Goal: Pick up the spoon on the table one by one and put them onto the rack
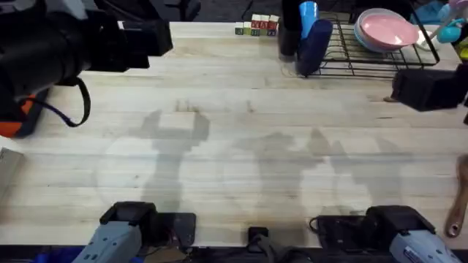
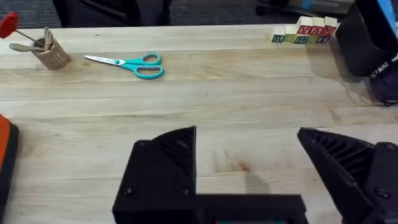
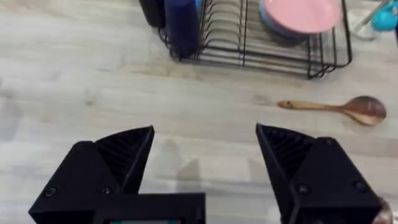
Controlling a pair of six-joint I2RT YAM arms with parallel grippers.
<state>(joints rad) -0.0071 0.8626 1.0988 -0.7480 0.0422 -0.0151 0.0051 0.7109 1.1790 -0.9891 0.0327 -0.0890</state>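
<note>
— Lying flat on the table, the spoon rests just in front of the rack, close but apart, its bowl toward three o'clock in the right wrist view and its slim handle toward nine.

— And from overhead?

— Another wooden spoon shows at about four o'clock, by the table's right edge. The rack sits at one o'clock with a pink plate in it and a dark blue cup at its left end.

— The tools?

— The right gripper has its black fingers spread wide over bare wood, holding nothing, the spoon beyond it. The left gripper is likewise spread and empty.

— Anything farther out?

— In the left wrist view, teal-handled scissors, a small cup of utensils, and a row of letter blocks near the far edge. An orange tray shows at one side.
</note>
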